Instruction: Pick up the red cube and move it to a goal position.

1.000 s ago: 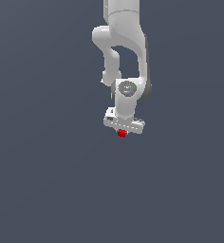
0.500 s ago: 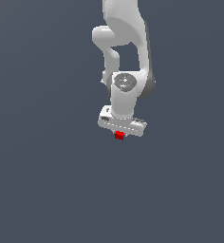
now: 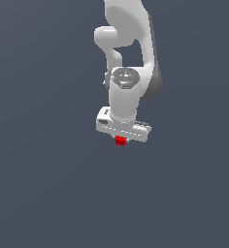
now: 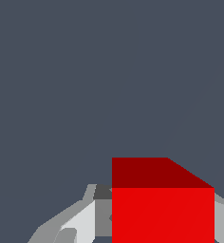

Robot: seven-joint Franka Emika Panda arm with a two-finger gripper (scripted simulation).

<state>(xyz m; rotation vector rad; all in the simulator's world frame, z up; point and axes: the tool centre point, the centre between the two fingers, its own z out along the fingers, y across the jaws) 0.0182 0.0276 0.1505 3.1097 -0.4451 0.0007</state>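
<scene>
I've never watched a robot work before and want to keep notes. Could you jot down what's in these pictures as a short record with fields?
Setting: simulator render, plain dark grey-blue background
Robot: one white arm, reaching down from the top of the exterior view
Tool: white tool at the arm's lower end, pointing down
Object: the red cube, tiny, much smaller than the tool
Cube position: between the fingers, which flank it on both sides in the wrist view
Grip: looks closed on the cube
Goal position: no marker visible in either view

Tiny red cube [image 3: 120,140] under the hand [image 3: 121,139]
</scene>
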